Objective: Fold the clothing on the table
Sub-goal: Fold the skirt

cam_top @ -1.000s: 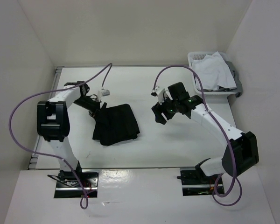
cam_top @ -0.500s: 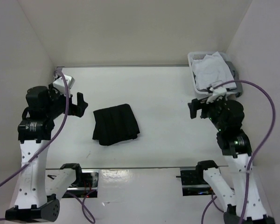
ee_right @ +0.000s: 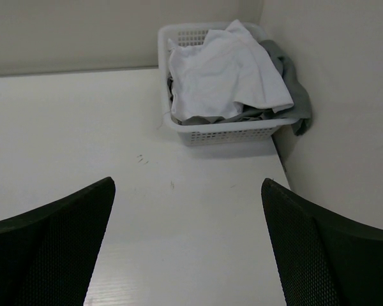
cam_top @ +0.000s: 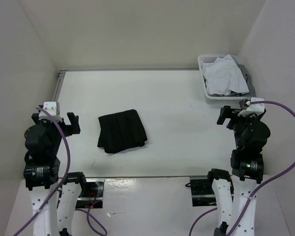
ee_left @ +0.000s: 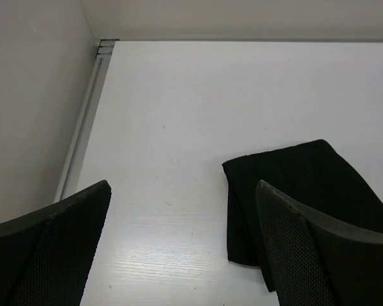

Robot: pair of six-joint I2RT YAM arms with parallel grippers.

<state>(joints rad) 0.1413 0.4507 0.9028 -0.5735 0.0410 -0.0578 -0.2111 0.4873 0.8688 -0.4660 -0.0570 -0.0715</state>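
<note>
A black skirt (cam_top: 122,132) is seen lying flat on the white tabletop (cam_top: 177,98), gathered into a compact, roughly square shape, with faint pleat lines running across it. The left arm (cam_top: 42,142) is held upright to the left of the skirt and well apart from it. Its jaws are spread wide and clamped on nothing. In the left wrist view, bare tabletop is framed between them, and the skirt (ee_left: 306,191) is partly covered by the right-hand jaw. The right arm (cam_top: 248,135) is held upright far to the right of the skirt. Its jaws are likewise spread wide, with only bare tabletop framed between them in the right wrist view. A white plastic basket (cam_top: 221,98) is placed beyond the skirt and far to its right. A white garment (cam_top: 226,73) is heaped in the basket, and a grey garment (cam_top: 248,81) is draped over the side turned away from the skirt. A thin metal rail (cam_top: 60,78) is seen along the tabletop's edge, well to the left of the skirt. A purple cable (cam_top: 64,147) is looped at the left arm.
</note>
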